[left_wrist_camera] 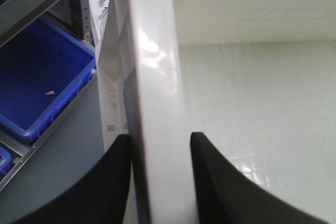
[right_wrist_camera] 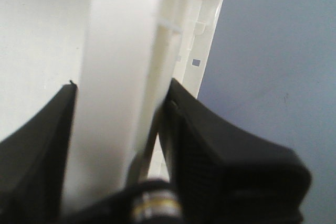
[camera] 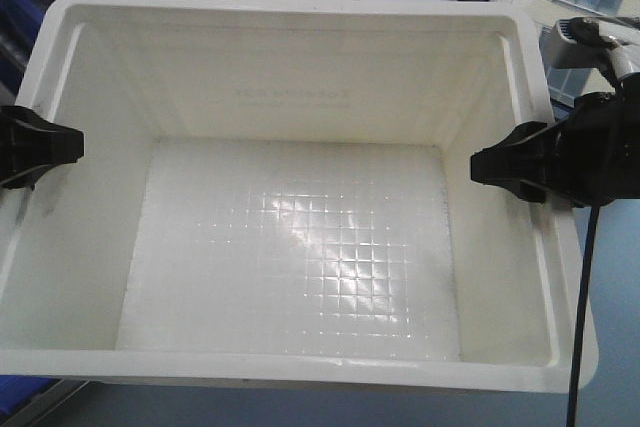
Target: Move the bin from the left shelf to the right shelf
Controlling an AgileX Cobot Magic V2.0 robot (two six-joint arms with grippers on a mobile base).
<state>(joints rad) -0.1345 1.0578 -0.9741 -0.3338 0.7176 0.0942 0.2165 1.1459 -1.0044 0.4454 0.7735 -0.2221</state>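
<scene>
holding the white bin (camera: 300,247) between them, the left gripper (camera: 50,145) is closed on its left rim and the right gripper (camera: 505,165) on its right rim.

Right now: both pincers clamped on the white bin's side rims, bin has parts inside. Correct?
Not quite. The left pincer and right pincer do clamp the bin by its side rims, but it is empty: the exterior front-facing view shows only its bare gridded floor.
</scene>
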